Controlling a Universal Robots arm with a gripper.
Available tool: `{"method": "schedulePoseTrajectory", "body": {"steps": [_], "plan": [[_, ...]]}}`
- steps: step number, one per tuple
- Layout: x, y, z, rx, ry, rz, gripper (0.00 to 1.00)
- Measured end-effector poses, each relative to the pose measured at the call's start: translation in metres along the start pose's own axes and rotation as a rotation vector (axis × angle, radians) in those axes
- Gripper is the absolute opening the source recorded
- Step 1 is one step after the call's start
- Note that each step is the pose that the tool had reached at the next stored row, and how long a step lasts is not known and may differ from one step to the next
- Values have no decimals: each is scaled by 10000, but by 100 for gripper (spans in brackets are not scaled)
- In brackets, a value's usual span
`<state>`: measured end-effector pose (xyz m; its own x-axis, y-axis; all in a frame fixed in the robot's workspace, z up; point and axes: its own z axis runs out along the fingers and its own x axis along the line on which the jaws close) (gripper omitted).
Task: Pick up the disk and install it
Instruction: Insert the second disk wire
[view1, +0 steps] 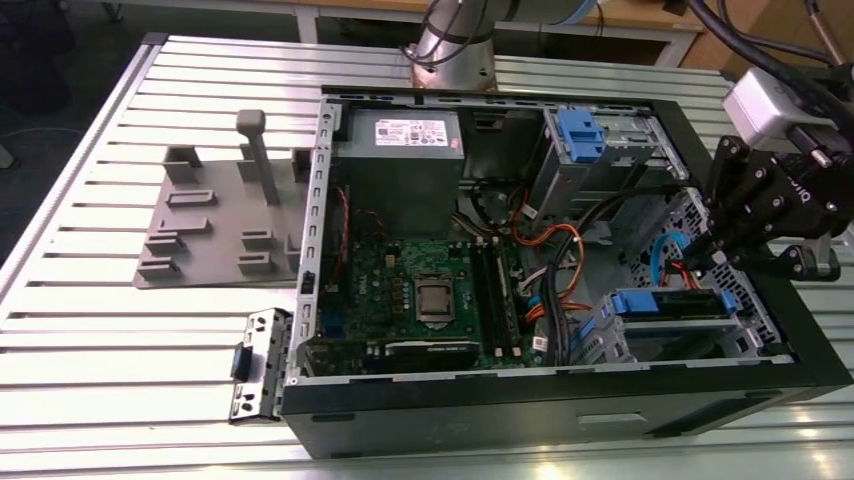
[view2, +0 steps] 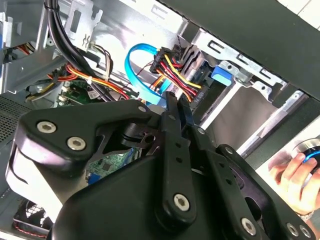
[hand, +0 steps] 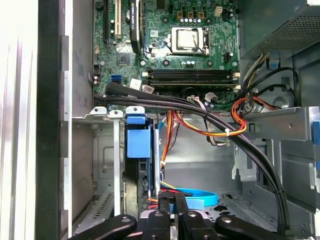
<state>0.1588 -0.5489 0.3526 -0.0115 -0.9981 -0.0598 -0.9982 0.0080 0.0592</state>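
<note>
The disk is sitting in the drive bay at the front corner of the open computer case — blue carrier showing, on the exterior view's right. The hand is hovering just beside it over the case edge, fingers drawn narrowly together — gripping something thin, with the blue cable just beyond.

The tabletop is ribbed bare metal, pale and faintly shiny. On it the computer case has a black matt shell and dull grey sheet-metal walls inside. The circuit board is green and slightly glossy. Cables wear smooth plastic — orange, yellow, black. The pincer is black matt metal with bright screw heads; the disk sits in blue plastic.
</note>
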Motion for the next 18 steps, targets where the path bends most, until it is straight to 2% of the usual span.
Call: {"method": "schedulePoseTrajectory", "body": {"steps": [5, 9, 12, 18], "plan": [[112, 23, 4, -1, 1, -14, 16], [170, 37, 30, -3, -38, -47, 16], [192, 49, 47, -5, -69, -77, 16], [201, 59, 77, -10, -95, -145, 16]]}}
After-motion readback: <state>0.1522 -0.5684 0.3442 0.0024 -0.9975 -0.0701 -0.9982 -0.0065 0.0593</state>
